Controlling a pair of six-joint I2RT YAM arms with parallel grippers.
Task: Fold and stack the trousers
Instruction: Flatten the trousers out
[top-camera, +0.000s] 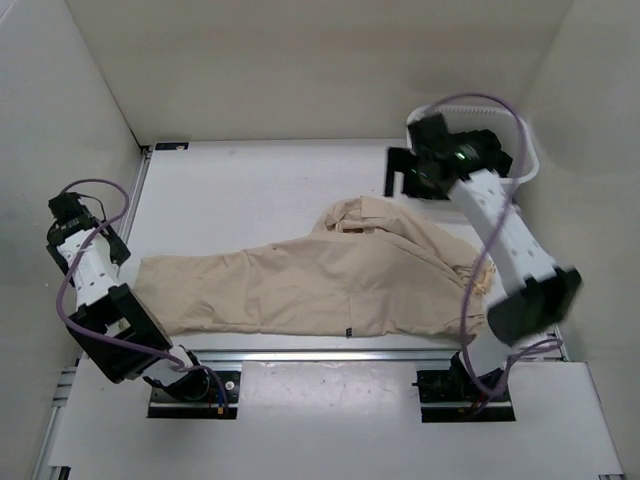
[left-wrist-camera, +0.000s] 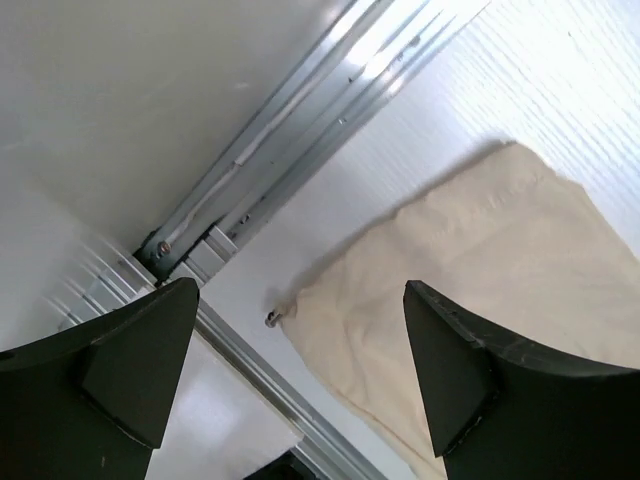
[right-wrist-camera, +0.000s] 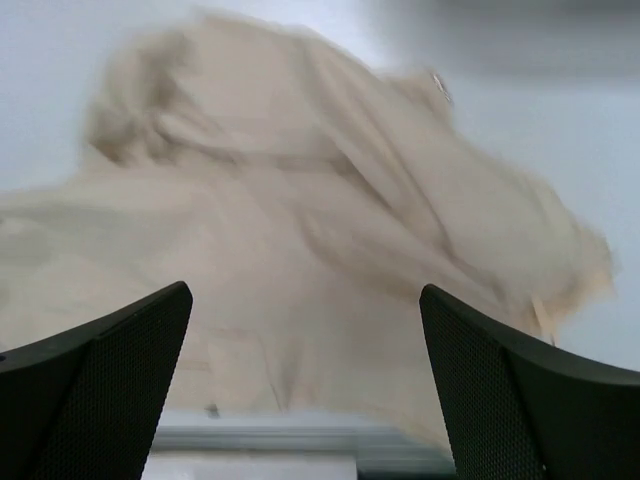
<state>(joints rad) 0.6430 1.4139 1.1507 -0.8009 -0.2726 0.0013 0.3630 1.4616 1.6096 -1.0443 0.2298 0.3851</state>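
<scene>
The beige trousers (top-camera: 330, 280) lie flat across the table. One leg end is at the left and the wrinkled waist is bunched at the back right. My left gripper (top-camera: 112, 248) hangs open and empty above the table's left edge, just beyond the leg end. In the left wrist view (left-wrist-camera: 300, 370) that leg end (left-wrist-camera: 480, 260) lies below and between the open fingers. My right gripper (top-camera: 398, 172) is open and empty, raised behind the waist. In the right wrist view (right-wrist-camera: 305, 380) the bunched waist (right-wrist-camera: 300, 220) fills the picture beyond the open fingers.
White walls close in the table on the left, back and right. A metal rail (top-camera: 330, 355) runs along the near edge and another (left-wrist-camera: 290, 150) along the left edge. A white ribbed rim (top-camera: 472, 103), perhaps a basket, shows at the back right behind the right arm.
</scene>
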